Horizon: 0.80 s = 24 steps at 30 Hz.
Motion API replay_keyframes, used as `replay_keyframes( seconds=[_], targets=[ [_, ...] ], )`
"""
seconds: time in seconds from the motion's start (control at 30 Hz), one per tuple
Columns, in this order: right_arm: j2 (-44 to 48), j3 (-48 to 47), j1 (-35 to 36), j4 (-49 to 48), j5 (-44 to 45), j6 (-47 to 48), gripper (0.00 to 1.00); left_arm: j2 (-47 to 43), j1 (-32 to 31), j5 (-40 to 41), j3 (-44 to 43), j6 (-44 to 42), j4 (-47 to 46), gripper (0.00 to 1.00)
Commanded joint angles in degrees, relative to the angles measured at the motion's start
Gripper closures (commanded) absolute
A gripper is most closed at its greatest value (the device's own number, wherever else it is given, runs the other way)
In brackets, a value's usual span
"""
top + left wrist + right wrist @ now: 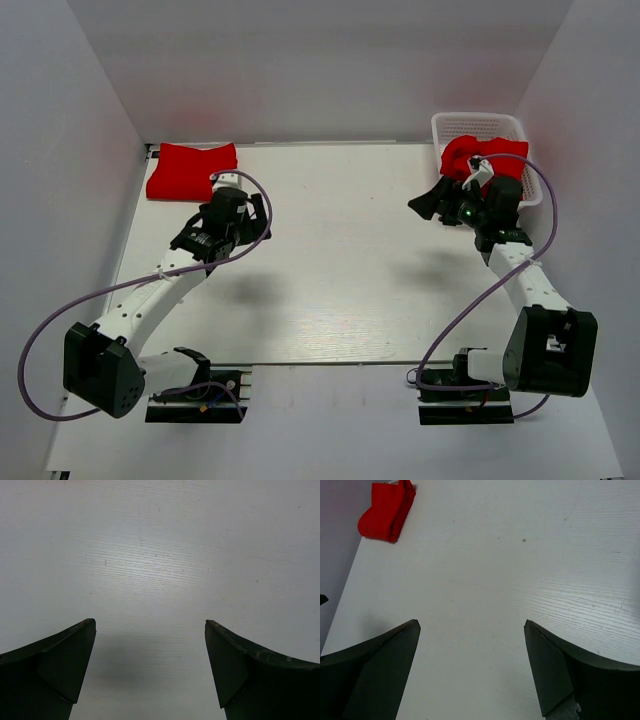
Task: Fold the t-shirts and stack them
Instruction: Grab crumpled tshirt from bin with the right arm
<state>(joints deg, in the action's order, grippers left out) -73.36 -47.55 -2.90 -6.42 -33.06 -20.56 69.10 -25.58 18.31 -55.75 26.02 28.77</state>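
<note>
A folded red t-shirt [190, 170] lies at the table's far left corner; it also shows in the right wrist view [387, 511]. More red t-shirts [462, 155] lie crumpled in the white mesh basket [480, 124] at the far right. My left gripper [260, 216] is open and empty over bare table, just right of and nearer than the folded shirt; in its wrist view [150, 622] only table shows between the fingers. My right gripper [428, 200] is open and empty, just left of the basket and pointing left; in its wrist view [472, 625] nothing lies between the fingers.
White walls close the table in at the left, far and right sides. The white table [340, 270] stretches between the two arms. The arm bases and purple cables sit at the near edge.
</note>
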Motion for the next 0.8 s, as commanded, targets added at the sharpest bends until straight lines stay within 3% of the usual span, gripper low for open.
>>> replay_keyframes(
  seconds=[0.0, 0.13, 0.27, 0.4, 0.57, 0.67, 0.77],
  targets=[
    [-0.6, -0.4, 0.5, -2.9, -1.6, -0.4, 0.1, -2.0, 0.3, 1.9, 0.4, 0.5, 0.2, 0.0],
    [-2.0, 0.9, 0.6, -8.9, -5.1, -0.9, 0.1, -2.0, 0.3, 2.4, 0.4, 0.0, 0.2, 0.0],
    [-3.6, 0.6, 0.7, -8.2, 0.7, 0.6, 0.1, -1.5, 0.3, 2.4, 0.4, 0.0, -0.4, 0.0],
    [-6.5, -7.7, 0.3, -0.1, 15.6, 3.2, 0.1, -0.2, 0.3, 3.0, -0.8, -0.6, -0.4, 0.0],
    [-13.5, -21.2, -1.0, 11.8, 44.6, 5.5, 0.1, 3.0, 0.3, 3.0, -1.9, -1.1, -1.6, 0.0],
    [-20.8, -29.8, -3.3, 17.9, 50.9, 4.8, 0.1, 5.3, 0.3, 3.0, -3.3, -1.7, -1.6, 0.0],
    [-28.8, -41.9, -6.3, 23.0, 49.5, 4.8, 0.1, 7.4, 0.3, 3.0, -4.5, -1.7, -1.6, 0.0]
  ],
)
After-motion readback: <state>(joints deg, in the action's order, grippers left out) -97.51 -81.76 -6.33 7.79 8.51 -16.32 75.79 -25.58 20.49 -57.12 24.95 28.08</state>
